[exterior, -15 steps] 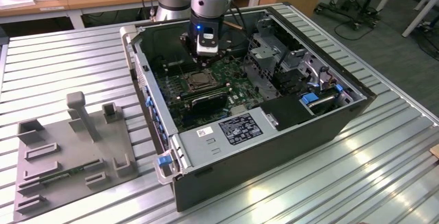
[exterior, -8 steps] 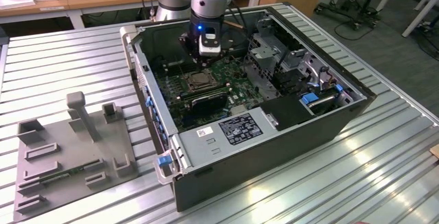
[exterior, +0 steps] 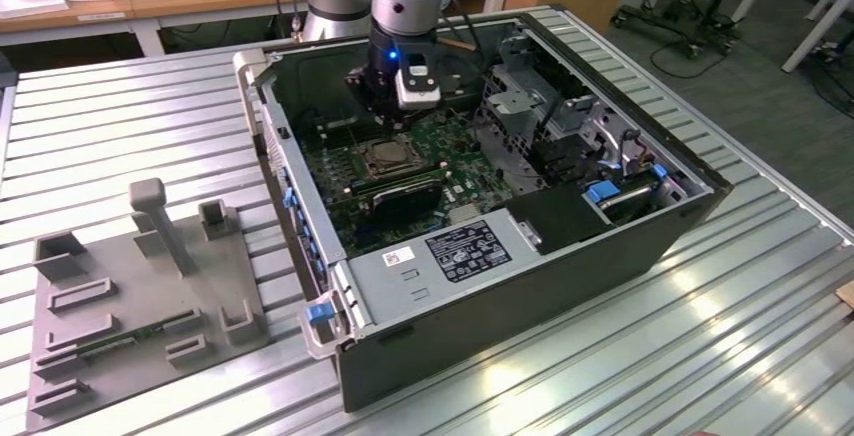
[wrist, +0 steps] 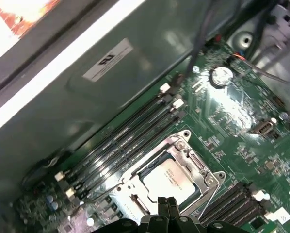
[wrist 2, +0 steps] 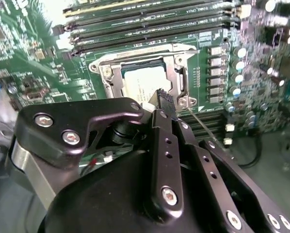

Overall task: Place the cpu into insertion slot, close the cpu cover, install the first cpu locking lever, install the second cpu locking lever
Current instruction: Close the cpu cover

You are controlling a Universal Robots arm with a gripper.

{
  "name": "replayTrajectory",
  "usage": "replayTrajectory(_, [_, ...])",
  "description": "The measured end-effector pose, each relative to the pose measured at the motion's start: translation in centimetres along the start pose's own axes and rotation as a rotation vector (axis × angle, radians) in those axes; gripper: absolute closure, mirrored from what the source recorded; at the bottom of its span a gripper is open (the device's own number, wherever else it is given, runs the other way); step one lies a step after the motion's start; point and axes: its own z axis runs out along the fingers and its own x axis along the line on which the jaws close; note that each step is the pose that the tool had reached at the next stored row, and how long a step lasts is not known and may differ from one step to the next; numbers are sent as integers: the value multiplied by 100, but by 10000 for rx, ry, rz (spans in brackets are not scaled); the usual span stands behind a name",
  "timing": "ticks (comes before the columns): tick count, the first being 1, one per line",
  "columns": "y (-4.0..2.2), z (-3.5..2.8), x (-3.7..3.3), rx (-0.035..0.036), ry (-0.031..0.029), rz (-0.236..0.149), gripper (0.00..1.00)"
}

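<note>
The cpu [wrist 2: 144,81] lies flat in the insertion slot [exterior: 387,154] on the green motherboard, its pale metal top showing in both wrist views [wrist: 167,180]. The cpu cover [wrist 2: 177,74] lies down around it as a silver frame [wrist: 196,167]. My gripper [wrist 2: 164,98] hovers just above the socket's near edge with its dark fingertips [wrist: 163,204] pressed together and nothing between them. A thin metal lever rod [wrist 2: 205,125] runs out from the socket corner beside the fingertips. In the exterior view the gripper [exterior: 384,116] hangs inside the open case, right over the socket.
The open computer case [exterior: 534,286] stands on a ribbed metal table. Long black memory slots [wrist: 130,136] flank the socket. A drive cage and cables [exterior: 561,126] crowd the exterior view's right. A grey fixture plate [exterior: 134,296] lies at the exterior view's left.
</note>
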Motion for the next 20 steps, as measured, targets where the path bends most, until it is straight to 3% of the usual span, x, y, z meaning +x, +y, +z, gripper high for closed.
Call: replayTrajectory(20, [0, 8, -1, 181, 83, -3479, 89])
